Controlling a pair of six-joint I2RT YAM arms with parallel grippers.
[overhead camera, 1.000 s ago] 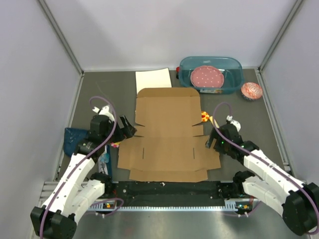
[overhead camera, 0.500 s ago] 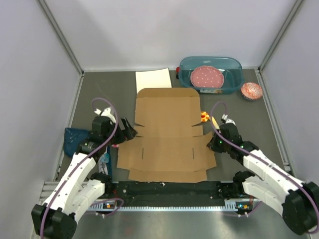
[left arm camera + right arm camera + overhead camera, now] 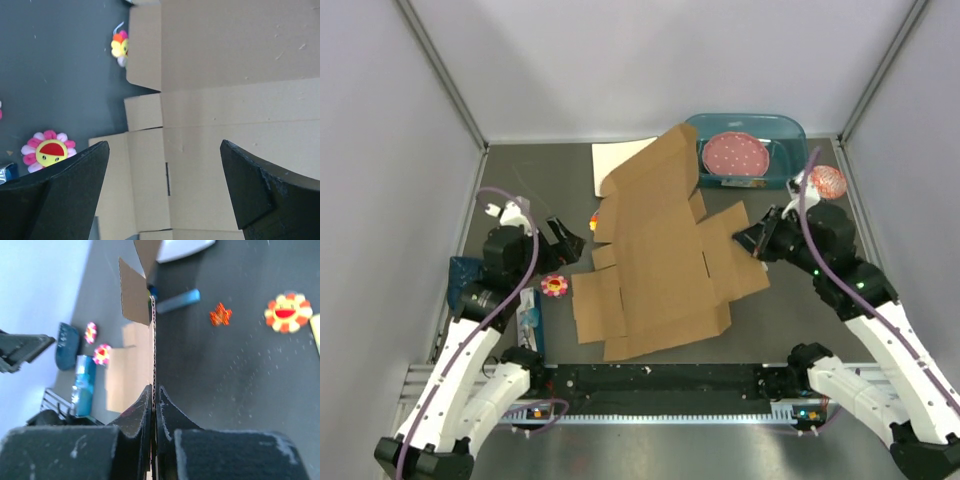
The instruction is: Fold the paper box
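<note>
While no wall stands yet, the paper box (image 3: 660,260) sits mid-desk (image 3: 520,180) as an open blank. It's skewed, with the right side apparently lifted and the far panel tipped toward the teal tub (image 3: 790,135). Right tool (image 3: 752,238) is clenched on the right flap; the wrist view shows the corrugated edge pinched between its fingers (image 3: 142,405). Left tool (image 3: 565,240) is released and holds nothing, hovering just beside the left flaps near the flower toy (image 3: 555,286). My read: first side fold is in hand. Next move likely needs the left tool pinning the base panel so the crease bends instead of the whole sheet dragging.
</note>
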